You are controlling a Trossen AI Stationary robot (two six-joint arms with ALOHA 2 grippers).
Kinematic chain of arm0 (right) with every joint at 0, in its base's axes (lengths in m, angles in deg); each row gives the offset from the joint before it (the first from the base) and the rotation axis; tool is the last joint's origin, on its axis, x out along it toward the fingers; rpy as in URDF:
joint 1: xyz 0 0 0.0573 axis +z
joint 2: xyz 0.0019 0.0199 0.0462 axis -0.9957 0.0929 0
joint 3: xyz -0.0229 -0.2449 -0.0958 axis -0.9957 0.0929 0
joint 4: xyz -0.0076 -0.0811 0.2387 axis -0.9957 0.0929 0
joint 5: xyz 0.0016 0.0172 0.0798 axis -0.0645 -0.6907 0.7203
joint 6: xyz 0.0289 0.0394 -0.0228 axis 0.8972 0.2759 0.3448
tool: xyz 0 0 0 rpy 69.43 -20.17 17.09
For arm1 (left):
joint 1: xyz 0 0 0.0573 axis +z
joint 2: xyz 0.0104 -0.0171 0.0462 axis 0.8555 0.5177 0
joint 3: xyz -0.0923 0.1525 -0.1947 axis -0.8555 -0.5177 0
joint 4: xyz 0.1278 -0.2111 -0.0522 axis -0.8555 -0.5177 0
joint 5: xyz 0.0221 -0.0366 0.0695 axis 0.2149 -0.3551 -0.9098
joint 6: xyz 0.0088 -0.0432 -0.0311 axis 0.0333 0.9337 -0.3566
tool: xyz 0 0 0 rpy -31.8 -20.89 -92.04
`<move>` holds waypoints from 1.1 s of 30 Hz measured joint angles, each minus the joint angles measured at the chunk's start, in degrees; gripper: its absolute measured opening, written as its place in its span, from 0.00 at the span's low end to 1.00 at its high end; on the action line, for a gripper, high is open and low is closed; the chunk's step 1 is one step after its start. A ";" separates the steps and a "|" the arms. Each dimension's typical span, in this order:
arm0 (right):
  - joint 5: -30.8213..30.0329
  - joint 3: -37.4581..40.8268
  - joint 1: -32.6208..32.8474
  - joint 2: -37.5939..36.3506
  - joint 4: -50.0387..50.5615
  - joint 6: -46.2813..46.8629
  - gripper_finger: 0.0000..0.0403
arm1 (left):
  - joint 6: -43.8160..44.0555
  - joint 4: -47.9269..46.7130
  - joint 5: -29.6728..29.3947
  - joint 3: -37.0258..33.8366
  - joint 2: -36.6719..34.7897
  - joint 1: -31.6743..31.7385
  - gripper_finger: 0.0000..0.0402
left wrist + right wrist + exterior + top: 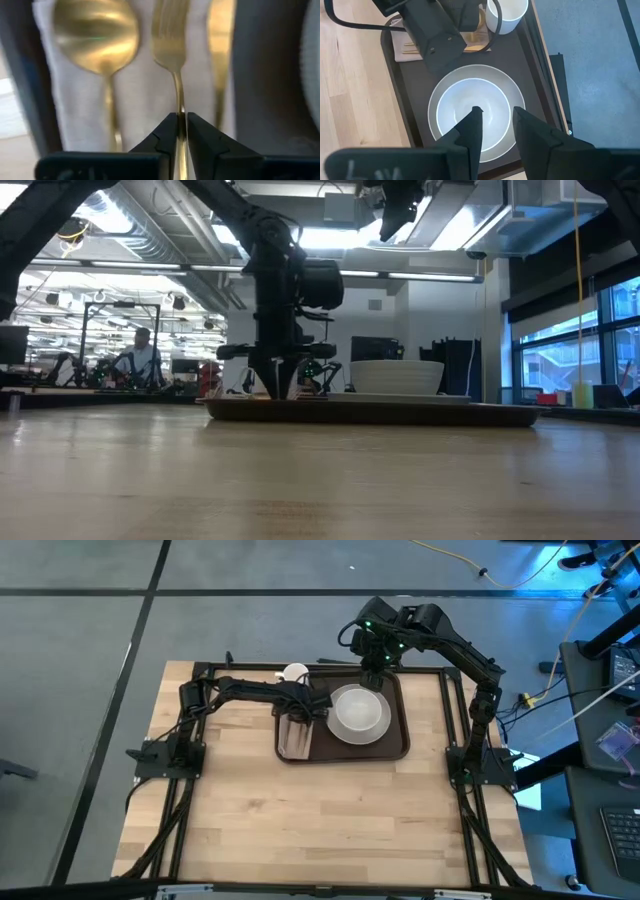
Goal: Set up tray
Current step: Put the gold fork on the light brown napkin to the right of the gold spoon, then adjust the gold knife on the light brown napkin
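The dark brown tray [395, 745] lies at the table's far middle. On it stand a white bowl [360, 710] on a pale plate [437, 92], a white cup [295, 672] at its far left corner, and a tan-pink napkin [294, 740] at its left. A gold spoon [95, 30], fork [170, 35] and knife [220, 40] lie side by side on the napkin [137, 90]. My left gripper [181, 116] points down over the napkin, shut on the fork. My right gripper [495, 112] hangs open, high above the bowl [470, 107]. My left gripper pinches the fork's thin handle [181, 102], a little below the tines, between its two fingertips [167, 127]. It comes from above, pointing down [278, 385], with the fingers on either side of the handle. The fork lies along the napkin between spoon and knife; whether it is lifted I cannot tell.
Bare wooden table top [320, 820] stretches from the tray to the near edge. Black frame rails [465, 730] run along both sides of the table. Beyond the far edge a person [135, 360] sits at a bench in the room.
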 joint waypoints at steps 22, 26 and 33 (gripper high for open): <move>0.01 0.00 0.00 0.00 -0.14 0.00 0.27 | -6.44 -1.29 -4.97 -0.04 -5.84 1.19 0.20; 0.01 0.00 0.02 0.00 -0.37 0.00 0.27 | -13.99 4.52 -3.20 0.00 -8.13 1.29 0.18; 0.02 0.00 0.02 0.00 -0.39 1.40 0.27 | -17.59 11.41 0.25 -0.04 -5.26 -0.02 0.15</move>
